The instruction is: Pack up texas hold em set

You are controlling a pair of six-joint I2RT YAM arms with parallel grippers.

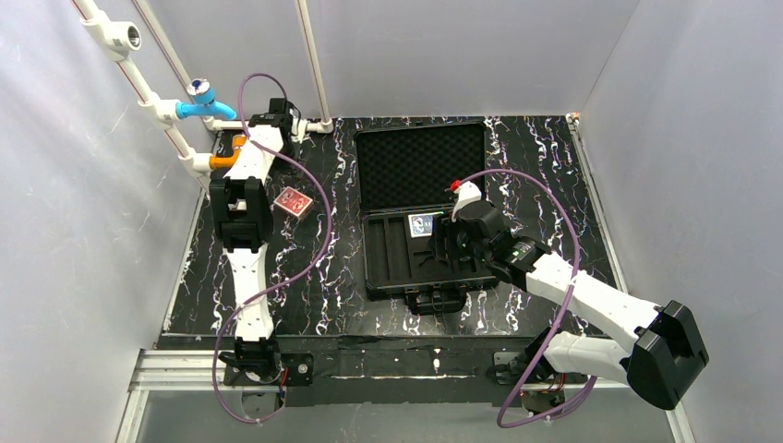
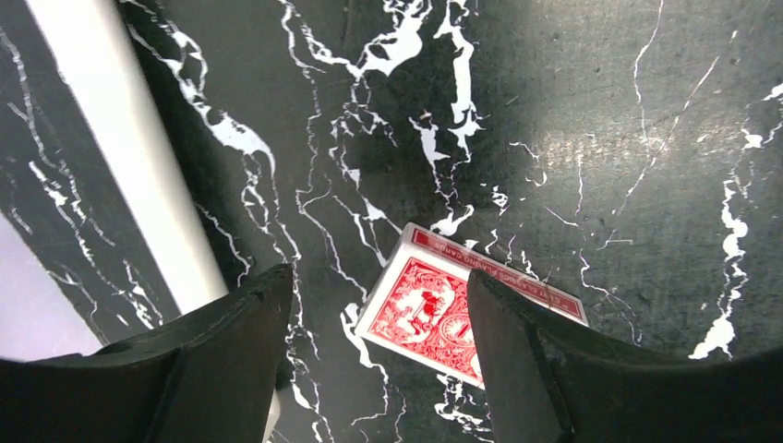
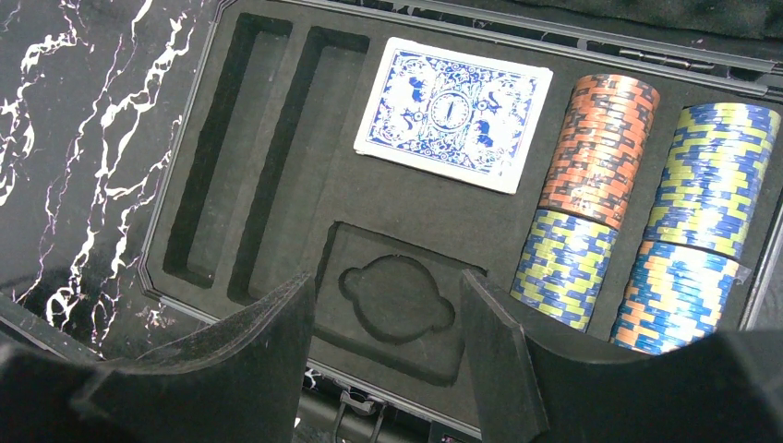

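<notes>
The black briefcase point(image 1: 380, 277) lies open mid-table with its foam lid point(image 1: 420, 166) laid back. A blue card deck point(image 1: 424, 224) point(image 3: 452, 113) lies in the slotted tray point(image 3: 277, 55). Several chip rolls point(image 3: 600, 148) fill the slots at its right. Two long slots point(image 3: 212, 157) at the left hold nothing. My right gripper point(image 1: 452, 242) point(image 3: 388, 295) is open and empty above the round-cut recess point(image 3: 397, 300). A red card deck point(image 1: 294, 200) point(image 2: 434, 309) lies flat on the table left of the case. My left gripper point(image 1: 251, 205) point(image 2: 379, 295) hangs open above it, and its right finger hides the deck's corner.
A blue tap point(image 1: 205, 106) and an orange tap point(image 1: 226, 159) sit on white pipes point(image 1: 138, 78) along the back left. One pipe point(image 2: 120, 157) runs close to the left of my left gripper. Grey walls enclose the black marbled table point(image 1: 305, 295).
</notes>
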